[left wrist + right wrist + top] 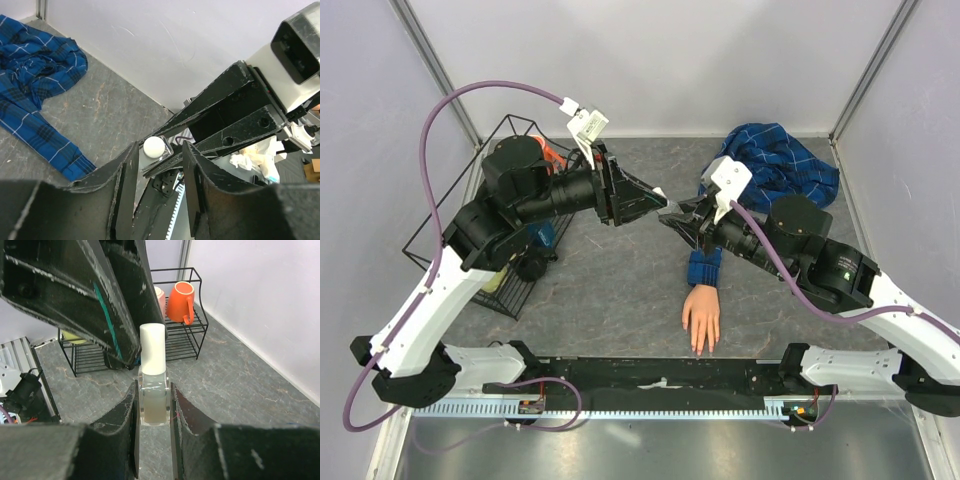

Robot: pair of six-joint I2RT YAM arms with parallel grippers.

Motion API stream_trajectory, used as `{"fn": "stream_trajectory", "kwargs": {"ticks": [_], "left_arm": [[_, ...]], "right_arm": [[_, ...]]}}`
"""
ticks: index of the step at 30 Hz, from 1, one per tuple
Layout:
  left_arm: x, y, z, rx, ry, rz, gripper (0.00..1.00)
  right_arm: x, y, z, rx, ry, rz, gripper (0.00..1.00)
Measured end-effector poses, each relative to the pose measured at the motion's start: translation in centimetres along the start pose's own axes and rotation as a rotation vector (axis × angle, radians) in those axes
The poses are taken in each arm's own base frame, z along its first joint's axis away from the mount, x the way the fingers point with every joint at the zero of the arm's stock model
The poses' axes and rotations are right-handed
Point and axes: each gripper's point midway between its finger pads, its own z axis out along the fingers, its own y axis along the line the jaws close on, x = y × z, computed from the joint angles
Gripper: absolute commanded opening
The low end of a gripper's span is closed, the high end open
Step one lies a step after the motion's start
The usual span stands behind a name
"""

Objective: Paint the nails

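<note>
Nails [701,349] tipped the fingers of a pale mannequin hand [701,312] that lay flat on the grey surface [620,285], fingertips toward the near edge, with a blue plaid cuff [704,268] at its wrist. Both claws met in the air farther back, above and beyond the cuff, well apart from the nails.

The right claw [152,390] pinched a small clear bottle [152,402] by its glass body and held it upright, one finger pressed on each side, the white cap [152,347] standing clear above the fingers. The left claw [160,146] reached in from the other side, its fingers partly spread with the cap at their tips. One finger sat right against the cap, but I could not tell whether the pair was actually squeezing it.

A crumpled blue plaid shirt [35,85] lay at the back right of the surface. A black wire rack [180,335] stood at the left, with an orange mug [179,302] on its top shelf.
</note>
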Motion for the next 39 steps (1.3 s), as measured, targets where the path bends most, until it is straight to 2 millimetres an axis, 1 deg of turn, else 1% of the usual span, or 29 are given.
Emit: {"fn": "stream_trajectory", "kwargs": {"ticks": [2, 4, 5, 8, 12, 15, 16, 19, 20, 23, 25, 27, 28, 30, 31, 32, 34, 35, 36, 39], "left_arm": [[0.3, 0.0, 0.1, 0.006, 0.010, -0.003, 0.31], [0.5, 0.0, 0.1, 0.010, 0.017, -0.003, 0.26], [0.5, 0.1, 0.2, 0.011, 0.019, -0.005, 0.16], [0.4, -0.1, 0.3, 0.030, 0.019, 0.005, 0.02], [0.5, -0.9, 0.6, 0.116, -0.001, 0.049, 0.02], [0.9, -2.5, 0.3, 0.250, -0.025, 0.113, 0.02], [1.1, -3.3, 0.1, 0.317, -0.033, 0.143, 0.02], [2.0, -6.2, -1.1, 0.545, -0.049, 0.246, 0.02], [2.4, -7.3, -1.7, 0.630, -0.048, 0.286, 0.02], [3.2, -9.5, -3.6, 0.800, -0.024, 0.371, 0.02], [3.8, -10.5, -4.8, 0.880, 0.001, 0.411, 0.02], [4.3, -10.9, -5.5, 0.926, 0.027, 0.429, 0.02], [4.4, -10.9, -5.6, 0.935, 0.033, 0.433, 0.08], [4.5, -11.0, -5.8, 0.938, 0.047, 0.427, 0.26], [4.4, -11.0, -5.8, 0.931, 0.048, 0.427, 0.39], [4.2, -11.0, -5.6, 0.914, 0.049, 0.424, 0.45], [3.6, -10.7, -5.3, 0.856, 0.042, 0.413, 0.55], [3.3, -10.5, -5.1, 0.822, 0.032, 0.414, 0.57], [3.0, -10.3, -4.9, 0.780, 0.021, 0.415, 0.66], [2.4, -9.2, -4.8, 0.643, -0.005, 0.412, 0.73]], "right_arm": [[-0.1, 0.0, 0.0, 0.000, -0.003, 0.000, 0.00], [-0.1, 0.0, 0.0, -0.001, -0.004, 0.000, 0.00], [-0.2, 0.0, 0.0, -0.001, -0.007, 0.001, 0.00], [-0.3, 0.0, -0.3, -0.003, -0.011, 0.003, 0.00], [-0.7, 0.2, -0.9, -0.016, -0.022, 0.013, 0.00], [-1.1, 1.2, -1.9, -0.076, -0.041, 0.029, 0.00], [-1.2, 1.8, -2.4, -0.113, -0.051, 0.040, 0.00], [-1.9, 4.6, -4.1, -0.274, -0.083, 0.090, 0.00], [-2.2, 5.9, -4.7, -0.345, -0.101, 0.119, 0.00], [-2.8, 9.2, -5.6, -0.531, -0.147, 0.204, 0.00], [-2.9, 10.7, -5.9, -0.624, -0.166, 0.244, 0.00], [-2.9, 11.6, -6.2, -0.683, -0.176, 0.274, 0.00], [-2.9, 11.9, -6.2, -0.702, -0.178, 0.284, 0.00], [-2.8, 12.0, -6.3, -0.713, -0.176, 0.291, 0.00], [-2.8, 12.0, -6.2, -0.709, -0.178, 0.291, 0.00], [-2.9, 11.8, -6.1, -0.698, -0.181, 0.287, 0.00], [-2.9, 11.3, -5.8, -0.659, -0.177, 0.270, 0.00], [-2.8, 10.9, -5.5, -0.636, -0.168, 0.261, 0.00], [-2.7, 10.5, -5.2, -0.606, -0.162, 0.251, 0.00], [-2.3, 9.1, -4.0, -0.514, -0.140, 0.224, 0.00]]}}
